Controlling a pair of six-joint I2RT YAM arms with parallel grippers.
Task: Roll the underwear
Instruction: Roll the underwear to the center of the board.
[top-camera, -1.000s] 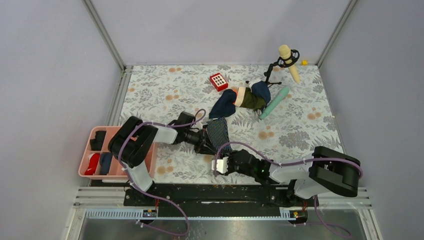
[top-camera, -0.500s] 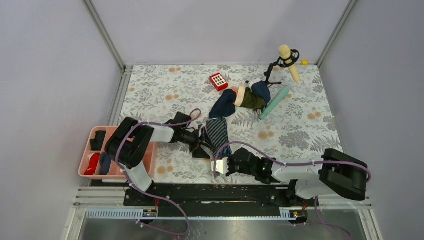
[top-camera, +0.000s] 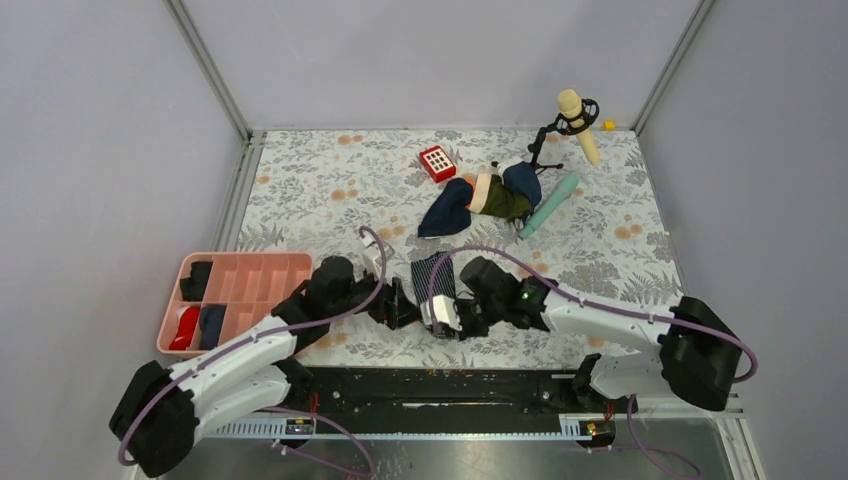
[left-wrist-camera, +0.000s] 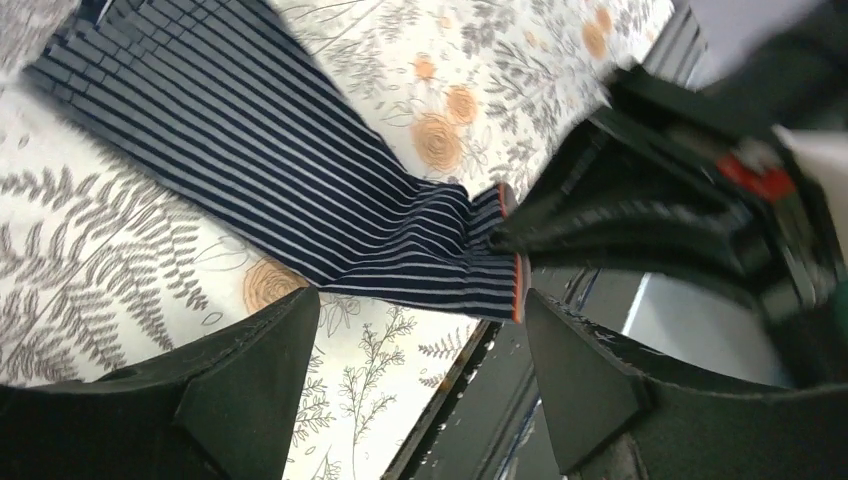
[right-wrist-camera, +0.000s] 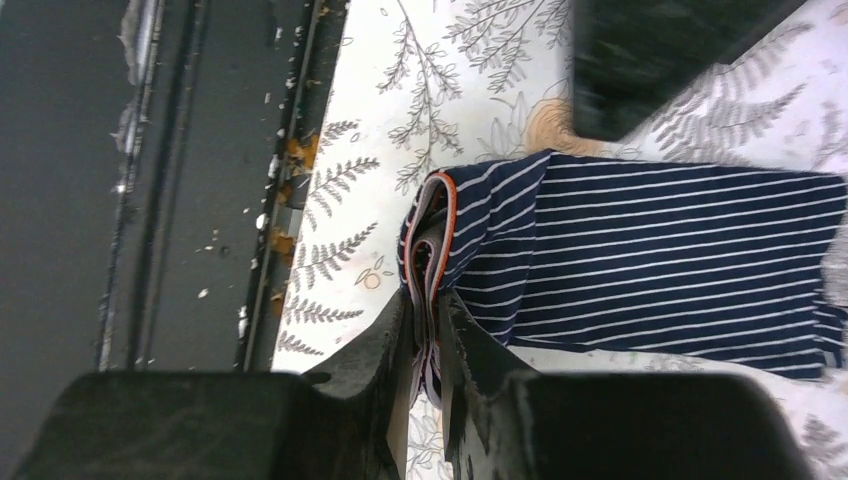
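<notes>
Right tool (right-wrist-camera: 428, 322) nipping underwear (right-wrist-camera: 660, 250) at near end, long axis near-to-far — flat.

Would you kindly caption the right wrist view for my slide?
Right end effector pinches the folded edge of the striped underwear on the floral table.

I see the left gripper (top-camera: 397, 305) just left of the underwear (top-camera: 432, 272), the right gripper (top-camera: 443, 317) at its near edge

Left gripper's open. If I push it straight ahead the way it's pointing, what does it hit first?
Probably the underwear: its trimmed end lies just beyond the open left gripper, pinched in the right gripper close behind. Depth is hard to judge.
</notes>
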